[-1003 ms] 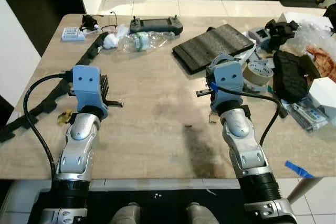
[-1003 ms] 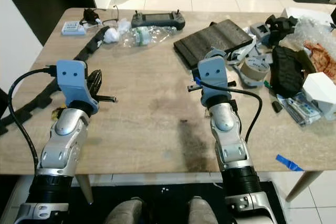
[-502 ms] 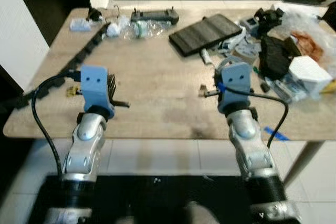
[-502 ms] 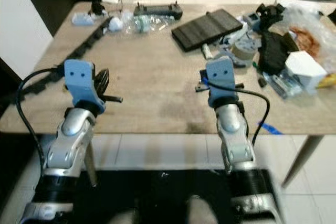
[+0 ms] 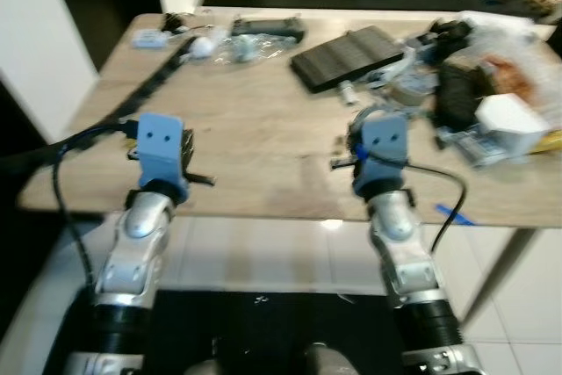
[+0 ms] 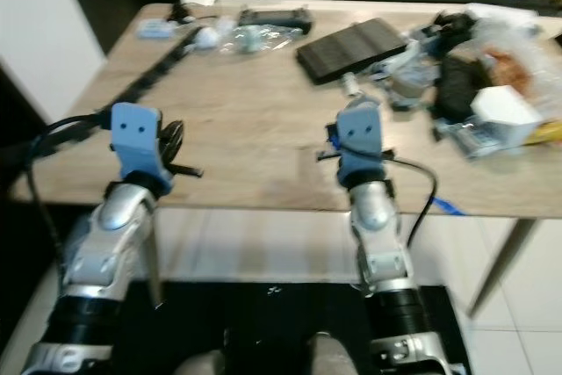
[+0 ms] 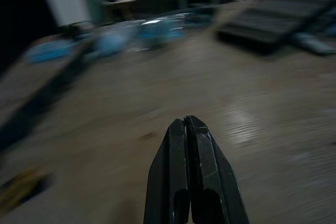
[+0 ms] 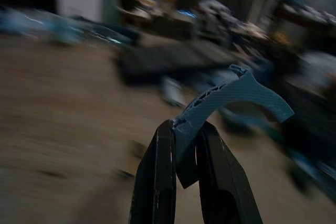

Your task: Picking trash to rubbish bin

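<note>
My right gripper (image 8: 184, 128) is shut on a curved blue-grey plastic piece (image 8: 239, 95) and hovers over the near edge of the wooden table (image 5: 263, 120). Over the same edge further left, my left gripper (image 7: 185, 123) is shut with nothing in it. Far across the table lie a crushed clear plastic bottle (image 5: 244, 45) and a white crumpled tissue (image 5: 204, 44). In the eye views both arms reach forward, the left gripper (image 5: 186, 151) and the right gripper (image 5: 376, 113) mostly hidden behind their blue wrist mounts. All views are blurred.
A dark ribbed slab (image 5: 347, 54), a black controller (image 5: 268, 28) and a long black strap (image 5: 149, 85) lie on the table. Its right end is crowded: tape roll (image 5: 411, 92), black pouch, white box (image 5: 507, 120), plastic bags. White tiled floor (image 5: 263, 252) shows below the near edge.
The whole view has shifted: the table now sits farther away and more of the floor has come into sight. Both grippers stay shut, the right one still holding the plastic piece.
</note>
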You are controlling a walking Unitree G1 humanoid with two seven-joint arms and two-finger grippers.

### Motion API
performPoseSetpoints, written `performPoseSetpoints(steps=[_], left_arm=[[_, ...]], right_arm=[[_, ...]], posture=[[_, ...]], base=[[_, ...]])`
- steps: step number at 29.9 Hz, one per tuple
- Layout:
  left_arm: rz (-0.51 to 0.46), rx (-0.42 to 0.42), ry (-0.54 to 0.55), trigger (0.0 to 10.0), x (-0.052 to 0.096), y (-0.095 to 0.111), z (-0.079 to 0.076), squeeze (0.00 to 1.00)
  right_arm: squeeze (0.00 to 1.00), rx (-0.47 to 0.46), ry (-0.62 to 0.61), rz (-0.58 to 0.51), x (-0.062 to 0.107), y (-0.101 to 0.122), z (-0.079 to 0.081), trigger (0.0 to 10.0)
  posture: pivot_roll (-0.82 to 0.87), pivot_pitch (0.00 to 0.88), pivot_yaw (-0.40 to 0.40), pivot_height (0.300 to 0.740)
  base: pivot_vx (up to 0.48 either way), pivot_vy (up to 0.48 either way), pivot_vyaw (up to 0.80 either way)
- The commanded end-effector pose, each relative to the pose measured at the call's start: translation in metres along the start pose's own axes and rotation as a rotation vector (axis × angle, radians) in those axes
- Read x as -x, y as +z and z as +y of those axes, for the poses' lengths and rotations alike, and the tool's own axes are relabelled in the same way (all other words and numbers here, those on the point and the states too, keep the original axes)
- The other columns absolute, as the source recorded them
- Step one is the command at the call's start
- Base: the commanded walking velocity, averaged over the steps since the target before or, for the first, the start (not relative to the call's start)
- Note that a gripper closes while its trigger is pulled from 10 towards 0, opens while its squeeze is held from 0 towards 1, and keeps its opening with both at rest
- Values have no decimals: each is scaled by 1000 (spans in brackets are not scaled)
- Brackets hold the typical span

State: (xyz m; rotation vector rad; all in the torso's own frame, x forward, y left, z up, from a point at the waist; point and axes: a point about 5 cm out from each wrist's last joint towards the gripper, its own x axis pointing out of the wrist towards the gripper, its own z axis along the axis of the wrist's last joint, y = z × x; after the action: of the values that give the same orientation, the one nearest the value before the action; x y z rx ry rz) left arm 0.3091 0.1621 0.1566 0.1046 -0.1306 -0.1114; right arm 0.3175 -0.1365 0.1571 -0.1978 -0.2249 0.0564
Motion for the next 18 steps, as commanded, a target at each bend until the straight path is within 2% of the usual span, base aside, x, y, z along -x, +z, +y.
performPoseSetpoints(steps=[1,18], left_arm=[[5,-22,-28,10000,-1,-1,-4,0],[16,-36,-17,10000,-1,-2,-2,0]], right_arm=[[0,-13,-16,5,2,-2,-2,10000],[0,-26,-26,15,2,-5,0,10000]], posture=[[24,40,19,740],[32,31,21,740]], base=[[0,0,-800],[0,0,-800]])
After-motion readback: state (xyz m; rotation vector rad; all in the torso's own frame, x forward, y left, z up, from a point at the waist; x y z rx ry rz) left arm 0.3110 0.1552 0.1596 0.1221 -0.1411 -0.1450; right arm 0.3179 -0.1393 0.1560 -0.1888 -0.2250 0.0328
